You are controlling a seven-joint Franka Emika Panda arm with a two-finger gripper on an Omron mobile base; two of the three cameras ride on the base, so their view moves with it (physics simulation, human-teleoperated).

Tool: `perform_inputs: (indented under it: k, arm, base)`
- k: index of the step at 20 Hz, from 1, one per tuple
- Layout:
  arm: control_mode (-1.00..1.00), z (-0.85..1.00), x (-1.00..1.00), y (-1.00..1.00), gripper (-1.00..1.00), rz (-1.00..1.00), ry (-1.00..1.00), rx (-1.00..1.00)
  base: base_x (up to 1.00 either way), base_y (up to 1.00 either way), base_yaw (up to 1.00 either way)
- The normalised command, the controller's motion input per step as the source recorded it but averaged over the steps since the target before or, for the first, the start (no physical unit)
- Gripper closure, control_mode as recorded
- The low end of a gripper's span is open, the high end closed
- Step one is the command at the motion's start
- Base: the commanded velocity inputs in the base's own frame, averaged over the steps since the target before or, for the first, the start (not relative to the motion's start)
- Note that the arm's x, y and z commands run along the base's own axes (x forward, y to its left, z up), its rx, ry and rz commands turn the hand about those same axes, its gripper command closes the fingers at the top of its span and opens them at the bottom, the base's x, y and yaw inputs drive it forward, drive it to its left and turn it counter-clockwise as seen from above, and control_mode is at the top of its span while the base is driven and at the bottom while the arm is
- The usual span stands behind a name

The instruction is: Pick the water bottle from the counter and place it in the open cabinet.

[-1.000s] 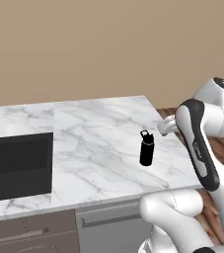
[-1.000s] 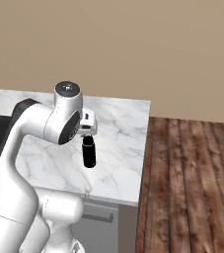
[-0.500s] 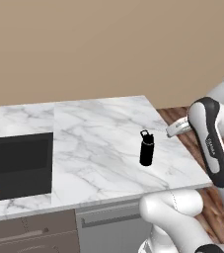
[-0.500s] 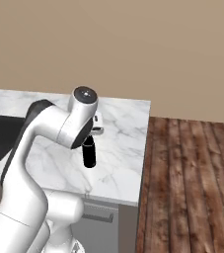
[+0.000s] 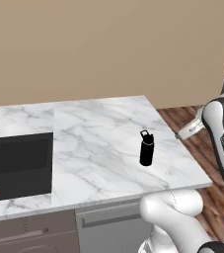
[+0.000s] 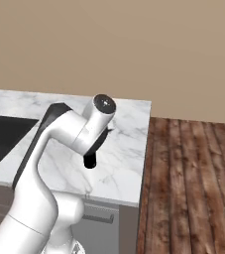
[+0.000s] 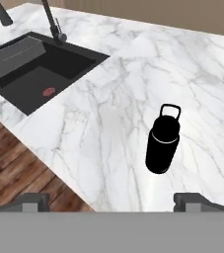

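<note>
The all-black water bottle (image 5: 146,148) with its loop-handled cap stands upright on the white marble counter (image 5: 98,133), near the counter's right end. In the hand view the water bottle (image 7: 164,141) is ahead and a little right of centre. My gripper (image 7: 112,202) is open, its two dark fingertips (image 7: 30,201) set wide apart with nothing between them. It hovers over the counter, clear of the bottle. From the left base view the gripper (image 5: 186,131) is right of the bottle, seen against the wooden floor. My arm hides most of the bottle (image 6: 89,161) in the right base view. The open cabinet is out of view.
A black sink (image 7: 34,69) with a dark faucet (image 7: 52,22) is sunk into the counter, left of the bottle as the left base view shows the sink (image 5: 15,163). Brown wooden floor (image 6: 193,173) lies beyond the counter's right end. A beige wall runs behind.
My arm has swung right and the gripper has drawn back from the bottle toward the counter's right edge. The bottle has stayed where it was.
</note>
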Motion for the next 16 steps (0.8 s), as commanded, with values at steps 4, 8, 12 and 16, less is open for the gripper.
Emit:
perform_inputs:
  k: [4, 8, 12, 16]
  arm:
    - [-1.0, -0.13, -0.02, -0.03, -1.0, 0.14, -0.16, 0.01]
    - [-1.0, -0.24, -0.03, 0.0, -1.0, 0.11, -0.19, 0.02]
    - [-1.0, -0.24, 0.0, 0.0, -1.0, 0.09, -0.18, 0.02]
    - [-1.0, -0.2, 0.0, 0.0, -1.0, 0.1, -0.12, 0.02]
  base:
    - [0.0, 0.0, 0.0]
    - [0.0, 0.0, 0.0]
    - [0.0, 0.0, 0.0]
    - [0.0, 0.0, 0.0]
